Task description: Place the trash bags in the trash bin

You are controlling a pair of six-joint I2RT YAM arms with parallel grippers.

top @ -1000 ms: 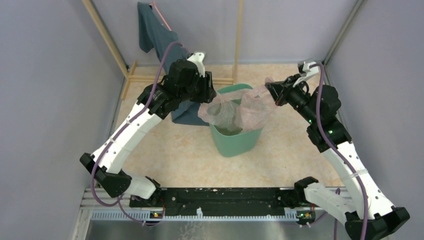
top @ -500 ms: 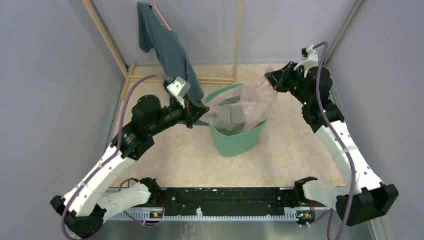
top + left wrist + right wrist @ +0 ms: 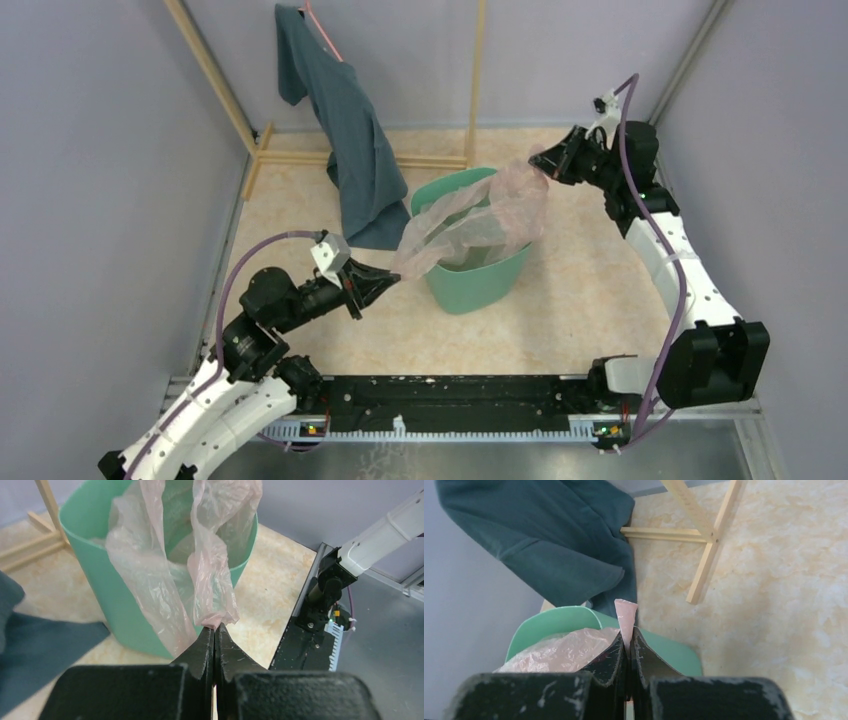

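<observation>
The pale pink trash bag (image 3: 470,215) is stretched across the open mouth of the mint-green trash bin (image 3: 478,285) in the middle of the floor. My left gripper (image 3: 393,276) is shut on the bag's near-left edge, high up and outside the bin's rim; the left wrist view shows the film (image 3: 210,575) pinched at the fingertips with the bin (image 3: 100,580) behind. My right gripper (image 3: 541,165) is shut on the bag's far-right edge, above and beyond the rim; the right wrist view shows a pink strip (image 3: 625,617) between the jaws over the bin (image 3: 559,620).
A dark teal garment (image 3: 352,130) hangs from a wooden rack (image 3: 215,75) at the back left and trails down to the floor beside the bin. Grey walls close in on both sides. The arms' black base rail (image 3: 450,400) runs along the near edge.
My left gripper has pulled back toward the near left and dipped slightly, drawing the bag's edge out over the bin's rim. My right gripper has moved slightly back and right, keeping its hold.
</observation>
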